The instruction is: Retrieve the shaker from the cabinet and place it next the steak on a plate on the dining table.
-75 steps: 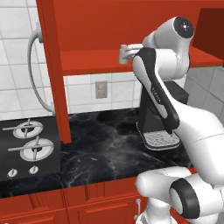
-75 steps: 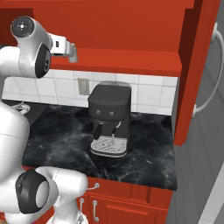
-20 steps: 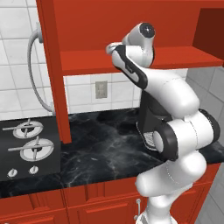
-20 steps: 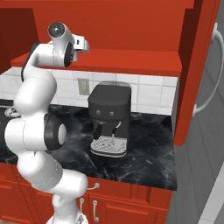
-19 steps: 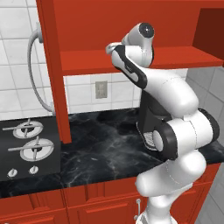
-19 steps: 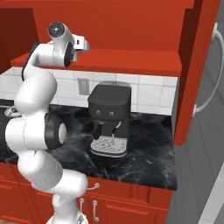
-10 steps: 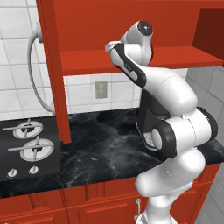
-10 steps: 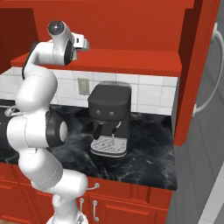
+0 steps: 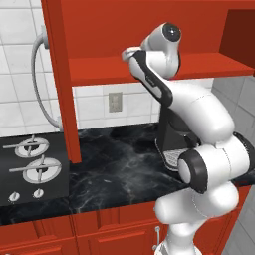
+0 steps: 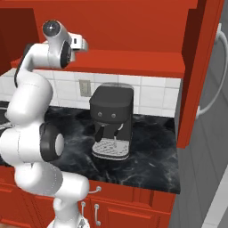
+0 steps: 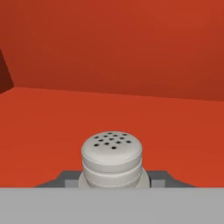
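Observation:
On the cabinet's red shelf [image 11: 48,127] stands the shaker [image 11: 112,153], a small grey cylinder whose pale cap is dotted with holes. My gripper [image 11: 113,177] is shut on the shaker, one dark fingertip pressed against each side of its body. From the base cameras my hand reaches in over the cabinet shelf [image 9: 99,67], with the gripper [image 9: 128,54] at the shelf's front edge, and the same gripper [image 10: 82,43] shows from the other side. The steak, the plate and the dining table are out of view.
A black coffee machine [image 10: 111,120] stands on the dark marble counter [image 9: 114,169] under the shelf. Stove burners [image 9: 30,164] lie at the left. A thick red side panel [image 9: 62,79] drops beside them, and another red panel [image 10: 198,75] hangs at the right.
The jaws have closed on the shaker within the last second. The arm has hardly shifted at the shelf.

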